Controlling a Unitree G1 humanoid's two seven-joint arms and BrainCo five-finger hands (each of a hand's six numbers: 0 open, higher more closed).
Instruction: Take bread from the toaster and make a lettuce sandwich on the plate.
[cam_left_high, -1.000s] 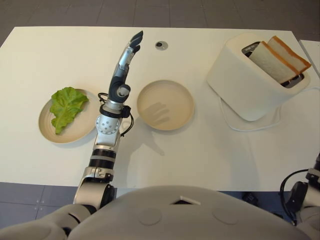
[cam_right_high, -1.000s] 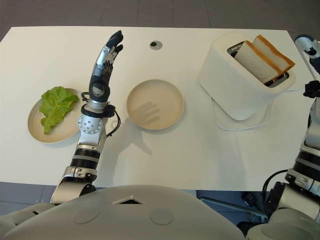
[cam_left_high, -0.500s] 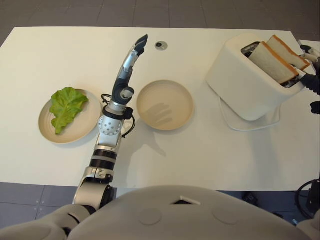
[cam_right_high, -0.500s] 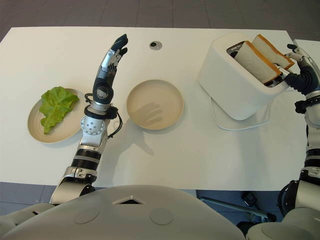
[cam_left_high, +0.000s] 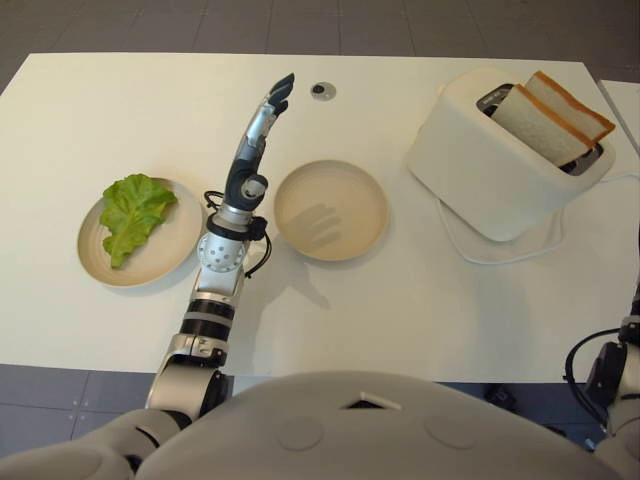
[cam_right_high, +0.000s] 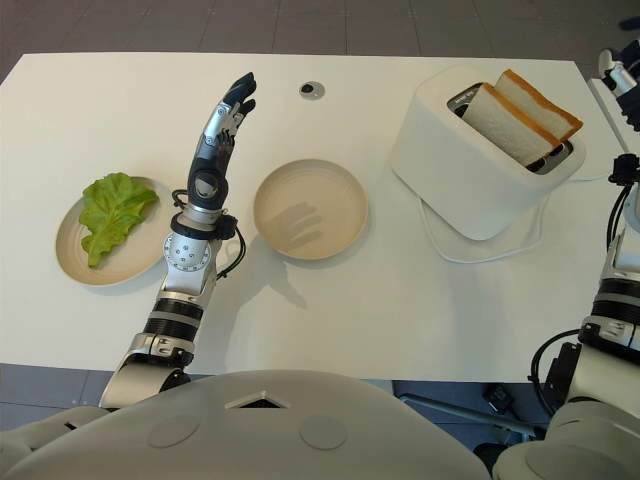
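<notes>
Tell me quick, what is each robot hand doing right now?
Left hand: open, fingers straight, holding nothing.
Right hand: mostly cut off at the picture's edge, so it cannot be told.
</notes>
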